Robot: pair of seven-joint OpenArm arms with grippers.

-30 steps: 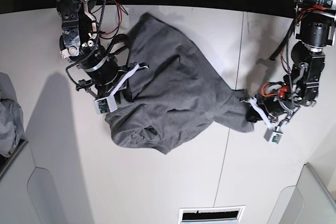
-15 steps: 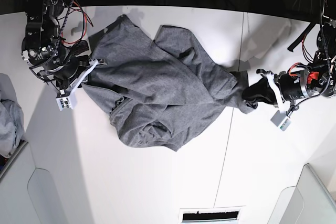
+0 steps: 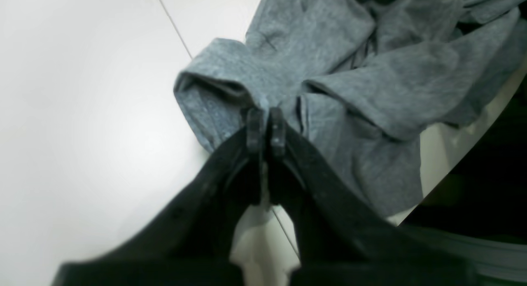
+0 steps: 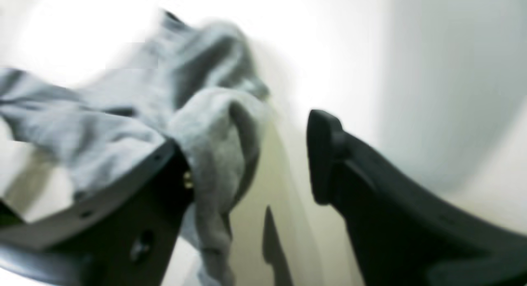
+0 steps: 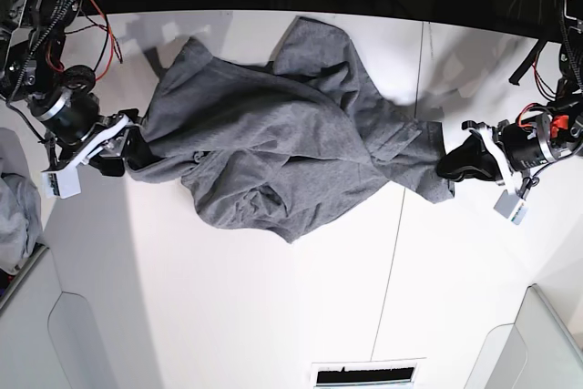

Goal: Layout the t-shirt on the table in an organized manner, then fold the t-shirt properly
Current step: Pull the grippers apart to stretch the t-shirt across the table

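Note:
The charcoal-grey t-shirt (image 5: 273, 152) lies crumpled and stretched sideways across the white table (image 5: 273, 316). In the base view my left gripper (image 5: 448, 161) is at the shirt's right end. The left wrist view shows that gripper (image 3: 265, 129) shut, pinching a fold of the t-shirt (image 3: 350, 72) at its edge. My right gripper (image 5: 132, 148) is at the shirt's left end. In the right wrist view this gripper (image 4: 247, 133) is partly open, and a blurred fold of t-shirt (image 4: 206, 113) still hangs against one finger (image 4: 164, 170).
A lighter grey garment heap (image 5: 14, 207) lies at the left edge. Grey bins stand at the front left (image 5: 82, 334) and front right (image 5: 537, 334). A thin dark seam (image 5: 401, 225) crosses the table. The table's dark far edge runs along the top.
Both arms have moved apart, pulling the shirt out wider. The right gripper, shut on the cloth a second ago, has opened. The left gripper keeps its pinch.

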